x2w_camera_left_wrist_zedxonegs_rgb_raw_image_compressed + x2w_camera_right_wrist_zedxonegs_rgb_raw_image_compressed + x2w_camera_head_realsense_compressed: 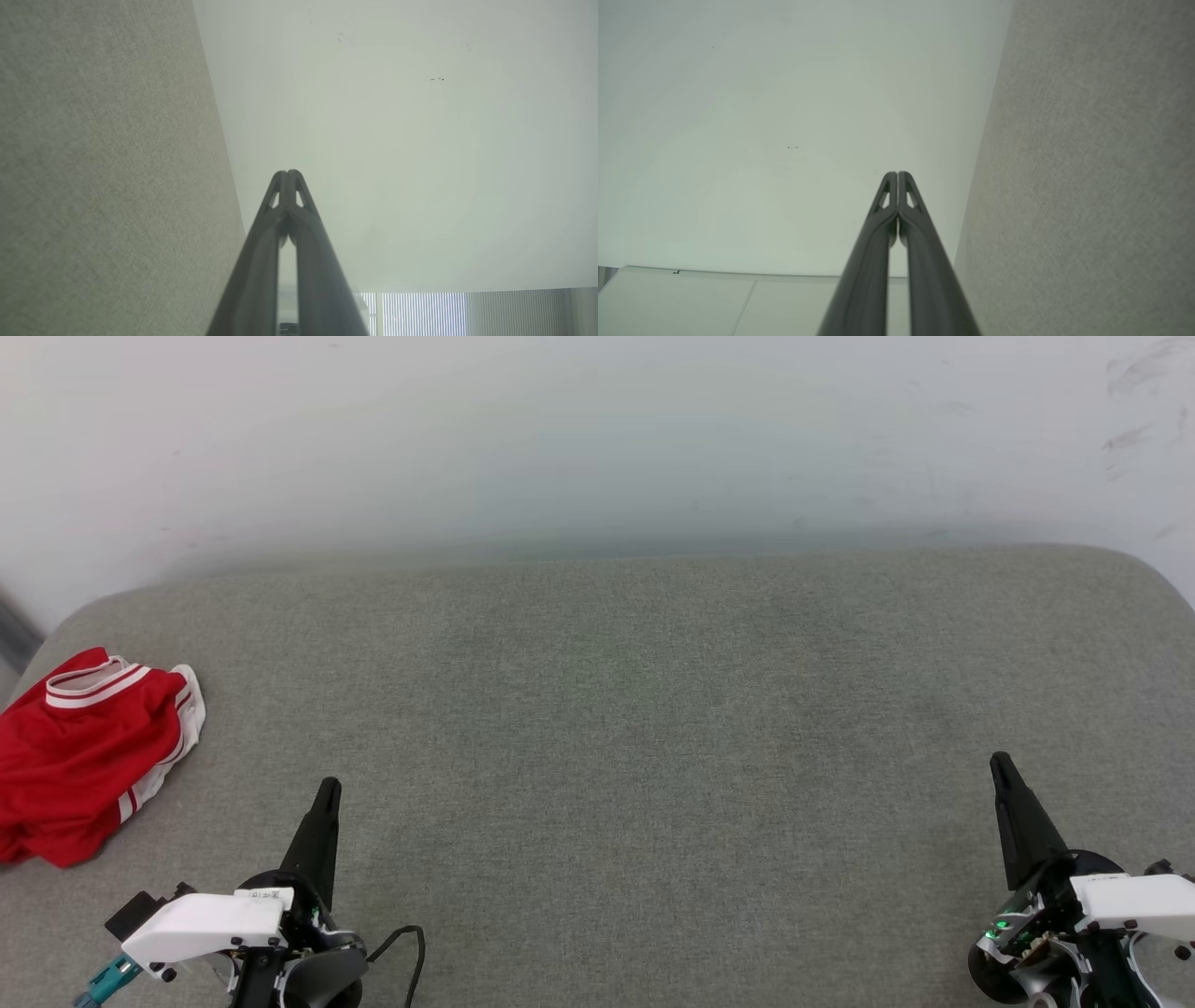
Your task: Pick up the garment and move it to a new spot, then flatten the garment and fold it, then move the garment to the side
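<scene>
The garment [79, 765], a bright red jersey with white along one side and red-white striped trim, lies folded in a compact bundle at the far left edge of the grey cushion [616, 709]. Its letters and number are hidden. My left gripper [327, 791] hovers low at the lower left, to the right of the garment and apart from it, shut with nothing held. My right gripper [999, 763] stands at the lower right, far from the garment, also shut and empty. In the wrist views both pairs of fingertips [288, 175] [897, 176] touch at the tips.
The grey fabric cushion spans the whole width, with rounded back corners. A pale wall [597, 439] rises right behind it. A black cable [411, 952] loops beside my left wrist.
</scene>
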Tool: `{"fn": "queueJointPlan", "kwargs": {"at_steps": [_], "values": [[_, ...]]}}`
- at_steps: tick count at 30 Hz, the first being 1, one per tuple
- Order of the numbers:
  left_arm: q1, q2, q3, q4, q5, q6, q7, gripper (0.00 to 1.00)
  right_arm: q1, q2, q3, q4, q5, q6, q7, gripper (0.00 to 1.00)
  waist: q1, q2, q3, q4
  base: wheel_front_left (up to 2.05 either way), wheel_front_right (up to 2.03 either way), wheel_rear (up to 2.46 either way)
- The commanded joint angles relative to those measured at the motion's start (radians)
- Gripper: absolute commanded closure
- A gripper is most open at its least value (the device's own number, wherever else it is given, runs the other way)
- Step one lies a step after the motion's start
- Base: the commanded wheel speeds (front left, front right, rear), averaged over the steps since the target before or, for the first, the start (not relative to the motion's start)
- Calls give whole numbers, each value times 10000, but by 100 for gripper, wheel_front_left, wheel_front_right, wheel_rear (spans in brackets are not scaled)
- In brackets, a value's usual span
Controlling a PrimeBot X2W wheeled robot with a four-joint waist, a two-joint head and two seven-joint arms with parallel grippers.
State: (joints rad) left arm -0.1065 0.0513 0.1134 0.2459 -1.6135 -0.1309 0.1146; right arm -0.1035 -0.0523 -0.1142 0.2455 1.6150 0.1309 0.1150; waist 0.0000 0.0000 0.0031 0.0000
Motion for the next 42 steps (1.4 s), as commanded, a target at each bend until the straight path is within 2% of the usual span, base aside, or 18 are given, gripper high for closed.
{"fn": "queueJointPlan", "kwargs": {"at_steps": [1, 34, 35, 42], "values": [[-72, -12, 23, 5, 22, -19, 20, 100, -122, 30, 2, 9, -48, -3, 11, 100, 0, 0, 0, 0, 0, 0, 0], [-72, -12, 21, 4, 19, -19, 17, 100, -122, 31, 4, 7, -46, -3, 9, 100, 0, 0, 0, 0, 0, 0, 0], [0, 0, -2, -2, -1, 0, -2, 0, 1, 0, 2, 2, -1, 0, -3, 0, 0, 0, 0, 0, 0, 0, 0], [251, -28, -75, 80, 60, 2, -173, 0, 239, 10, 68, 202, -83, -2, -171, 0, 0, 0, 5, -3, 0, 0, 0]]}}
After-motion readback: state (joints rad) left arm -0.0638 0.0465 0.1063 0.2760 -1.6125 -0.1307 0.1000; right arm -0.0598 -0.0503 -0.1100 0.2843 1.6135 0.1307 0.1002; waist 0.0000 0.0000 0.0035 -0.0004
